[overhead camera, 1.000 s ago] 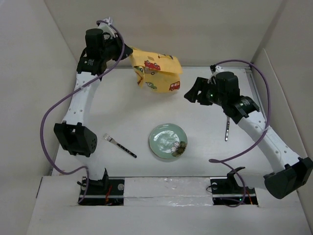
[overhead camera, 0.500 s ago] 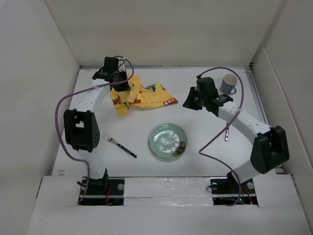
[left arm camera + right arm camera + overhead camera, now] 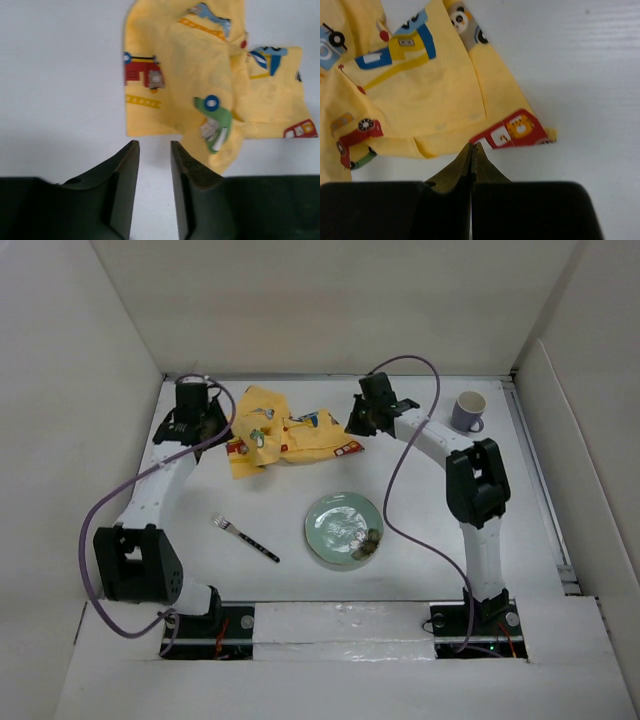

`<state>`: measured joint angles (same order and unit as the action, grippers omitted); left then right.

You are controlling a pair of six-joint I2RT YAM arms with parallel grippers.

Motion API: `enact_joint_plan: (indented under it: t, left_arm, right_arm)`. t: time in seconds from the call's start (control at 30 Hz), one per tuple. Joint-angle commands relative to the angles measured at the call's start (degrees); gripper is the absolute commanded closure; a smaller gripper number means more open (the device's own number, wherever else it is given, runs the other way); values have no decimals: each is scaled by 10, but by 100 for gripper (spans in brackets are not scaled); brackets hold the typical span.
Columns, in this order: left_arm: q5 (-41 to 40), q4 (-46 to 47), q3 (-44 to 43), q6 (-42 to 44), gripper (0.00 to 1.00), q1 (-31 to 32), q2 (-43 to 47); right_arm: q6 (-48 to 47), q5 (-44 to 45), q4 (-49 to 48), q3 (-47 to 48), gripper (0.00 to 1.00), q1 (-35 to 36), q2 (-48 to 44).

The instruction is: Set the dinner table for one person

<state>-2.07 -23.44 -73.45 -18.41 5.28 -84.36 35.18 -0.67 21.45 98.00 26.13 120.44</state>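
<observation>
The yellow placemat [image 3: 290, 435] printed with small cars lies crumpled at the back middle of the dinner table [image 3: 420, 560]. My left gripper [image 3: 207, 428] is raised at its left side. In the left wrist view this gripper [image 3: 152, 146] is open with only bare table between its fingers, and the placemat [image 3: 185, 75] starts just past the tips. My right gripper [image 3: 358, 427] is at the placemat's right corner. In the right wrist view it [image 3: 474, 146] is shut, tips meeting above the hem of the placemat [image 3: 435, 85] beside a red car print.
A green plate [image 3: 344, 528] lies near the front middle, with a fork [image 3: 245, 537] to its left. A purple-grey mug [image 3: 468, 411] stands at the back right. White panel walls [image 3: 80, 390] border the table, and purple cables loop over both arms.
My left gripper brought the raised placemat down onto the table, opened and let go. My right arm swung toward the back middle and shut at the placemat's right corner, uncovering the mug.
</observation>
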Motion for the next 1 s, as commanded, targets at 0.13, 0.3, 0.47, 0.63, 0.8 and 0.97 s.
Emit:
enact_joint_plan:
  t: [0.13, 0.3, 0.47, 0.63, 0.8, 0.97]
  left_arm:
    - [67, 44, 110, -69, 96, -74, -21]
    - [67, 50, 114, -68, 65, -74, -77]
    - [69, 52, 99, -58, 59, -74, -123]
    - [57, 50, 102, -48, 59, -62, -148]
    - [35, 53, 105, -49, 59, -53, -168]
    - [37, 55, 105, -50, 59, -53, -186]
  right_arm:
    - [-12, -21, 71, 191, 67, 12, 121]
    - [-13, -29, 120, 250, 50, 23, 170]
    - [-7, -32, 140, 260, 52, 29, 195]
    - [9, 3, 139, 229, 53, 35, 185]
    - [18, 46, 132, 194, 51, 40, 169]
    - [19, 109, 133, 185, 46, 45, 148]
